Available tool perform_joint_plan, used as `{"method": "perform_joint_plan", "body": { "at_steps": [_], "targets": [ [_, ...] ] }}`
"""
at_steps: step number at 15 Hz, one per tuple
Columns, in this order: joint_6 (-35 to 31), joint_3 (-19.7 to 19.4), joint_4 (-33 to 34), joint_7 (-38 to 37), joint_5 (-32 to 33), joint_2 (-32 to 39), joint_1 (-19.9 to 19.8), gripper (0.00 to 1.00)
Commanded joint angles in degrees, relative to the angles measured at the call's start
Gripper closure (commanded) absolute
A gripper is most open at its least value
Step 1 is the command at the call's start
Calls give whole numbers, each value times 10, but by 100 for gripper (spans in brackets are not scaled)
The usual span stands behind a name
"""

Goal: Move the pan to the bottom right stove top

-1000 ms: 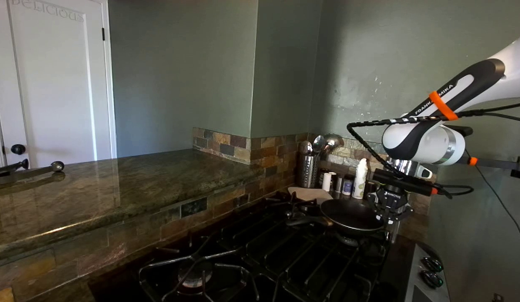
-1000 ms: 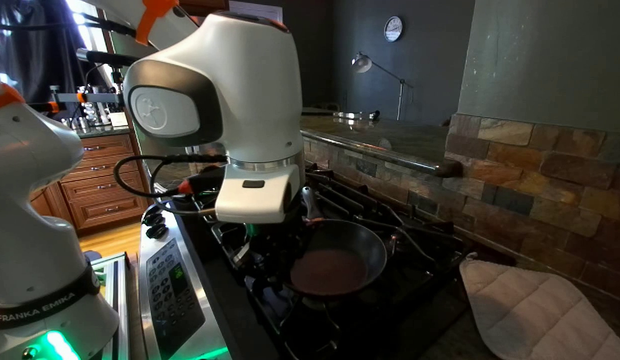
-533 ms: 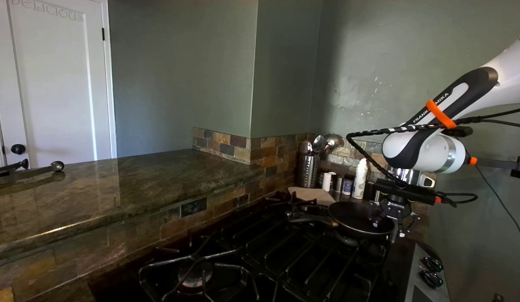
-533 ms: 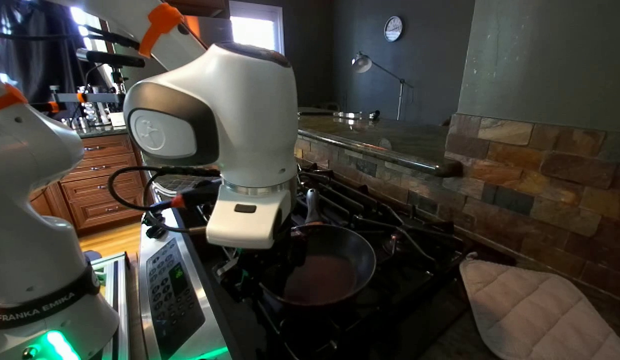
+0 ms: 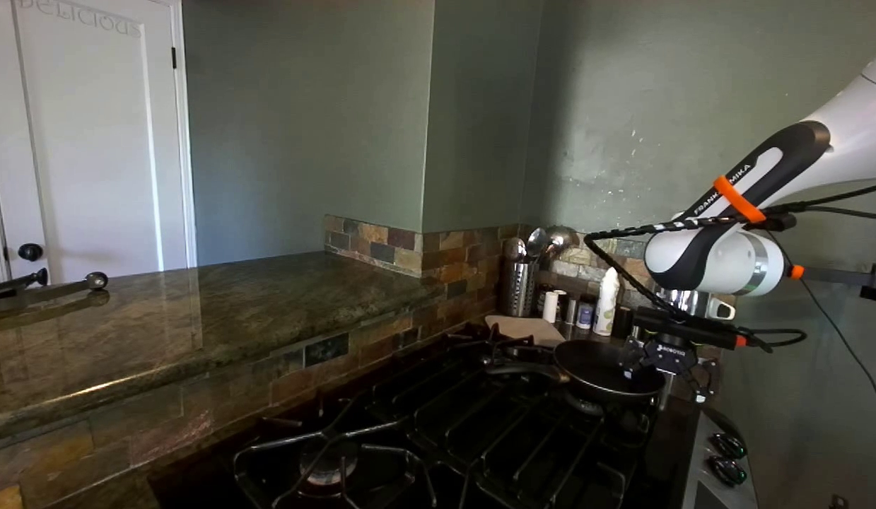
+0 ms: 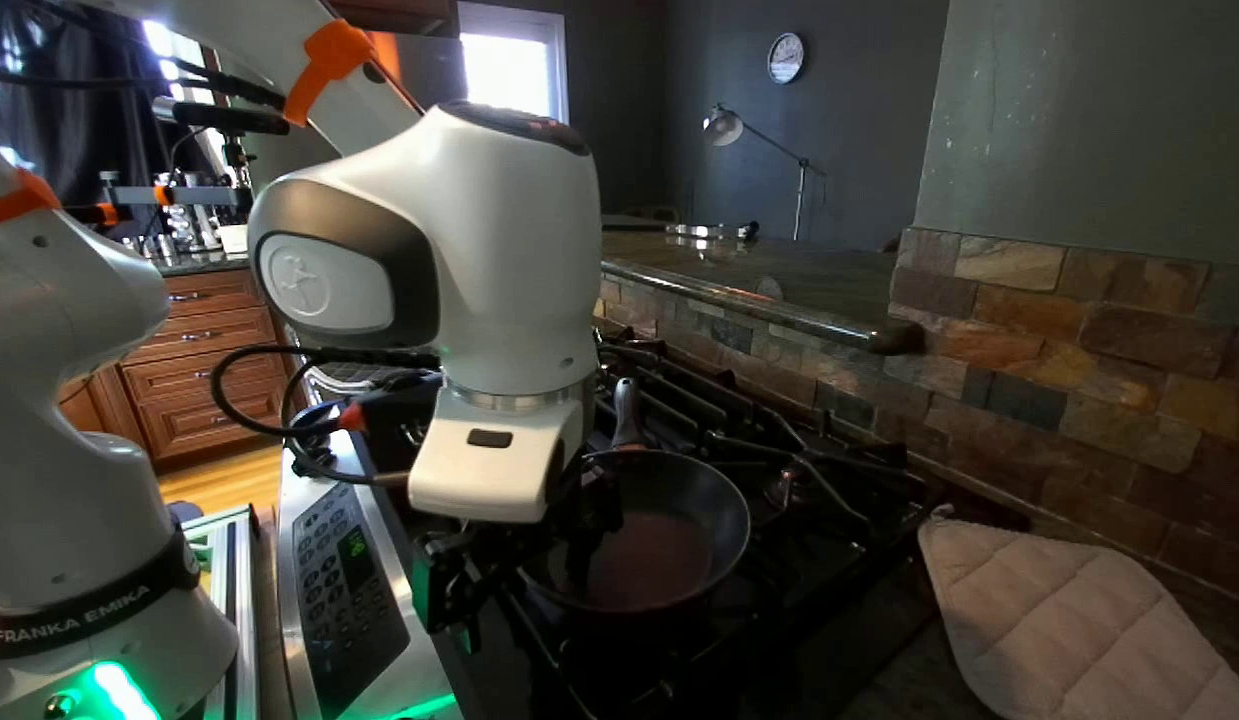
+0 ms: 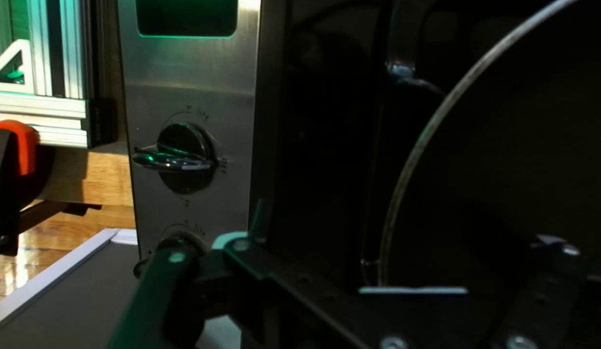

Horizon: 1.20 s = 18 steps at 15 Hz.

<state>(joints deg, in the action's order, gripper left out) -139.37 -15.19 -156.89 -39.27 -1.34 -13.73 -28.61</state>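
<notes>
Arm (image 5: pixel 777 166) bent down, claw (image 5: pixel 664 385) spread wide astride rim of pan (image 5: pixel 590 364).

White, rounded arm (image 6: pixel 519 250), black side panel (image 5: pixel 809 136), orange straps (image 5: pixel 739 199), pale cap (image 6: pixel 324 285) with small emblem, silver ring (image 6: pixel 516 401). Black cables (image 5: pixel 650 230), one white-flecked. Dark base band (image 6: pixel 84 612) reads FRANKA EMIKA, green light (image 6: pixel 121 690) below. Gripper (image 5: pixel 664 384) black, jointed, white ROBOTIQ lettering (image 5: pixel 671 350), silver screws (image 7: pixel 392 343), greenish sheen on one link (image 7: pixel 147 300).
</notes>
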Motion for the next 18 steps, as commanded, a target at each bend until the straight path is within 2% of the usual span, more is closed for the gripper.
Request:
{"method": "perform_joint_plan", "body": {
  "at_steps": [1, 4, 5, 8, 10, 12, 13, 18],
  "targets": [
    [-9, -3, -2, -6, 18, -32, -5, 0],
    [-17, 7, -35, -14, 29, -84, -12, 0],
    [-3, 9, -5, -12, 24, -71, -9, 0],
    [-4, 21, -28, -16, 28, -111, -13, 0],
    [11, 25, -2, -8, 25, -108, -11, 0],
    [31, 31, -21, 22, 41, -142, -12, 0],
    [53, 24, -17, 62, 39, -151, -3, 0],
    [123, 31, 5, 176, 90, -182, -6, 0]
  ]
}}
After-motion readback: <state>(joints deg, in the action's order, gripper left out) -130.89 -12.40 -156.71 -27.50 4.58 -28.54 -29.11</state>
